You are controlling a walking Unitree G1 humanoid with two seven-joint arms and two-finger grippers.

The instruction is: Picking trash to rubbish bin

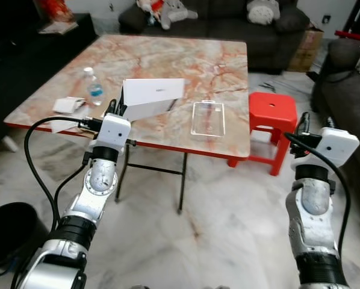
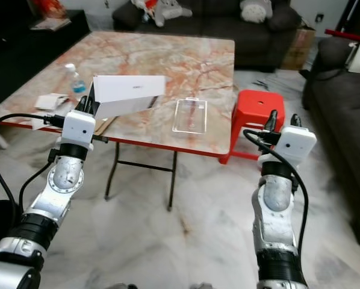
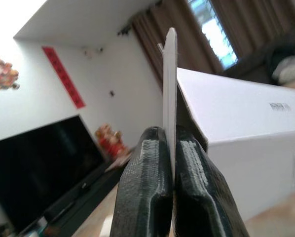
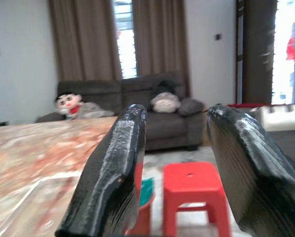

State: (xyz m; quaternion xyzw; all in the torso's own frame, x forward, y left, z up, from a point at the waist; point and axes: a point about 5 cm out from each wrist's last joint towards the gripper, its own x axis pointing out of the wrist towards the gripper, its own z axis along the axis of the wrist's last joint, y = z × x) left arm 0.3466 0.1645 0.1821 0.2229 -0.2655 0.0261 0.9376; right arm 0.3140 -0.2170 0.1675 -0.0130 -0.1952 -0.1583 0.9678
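Observation:
A white cardboard box (image 1: 153, 96) is held just above the near edge of the marble table (image 1: 168, 54). My left gripper (image 1: 115, 109) is shut on the box's thin flap (image 3: 170, 89), both black fingers (image 3: 145, 182) pressed flat against it. A clear plastic tray (image 1: 208, 118), a small water bottle (image 1: 93, 86) and white paper scraps (image 1: 68, 105) lie on the table. The black rubbish bin (image 1: 8, 232) stands on the floor at the lower left. My right gripper (image 1: 316, 120) is raised at the right, open and holding nothing, beside the red stool (image 1: 271, 111).
The table's red front edge and thin metal legs (image 1: 183, 180) are directly ahead. Dark sofas (image 1: 228, 18) stand at the back and along the right side. A black TV cabinet (image 1: 23, 48) runs along the left. Marble floor (image 1: 216, 235) lies open between my arms.

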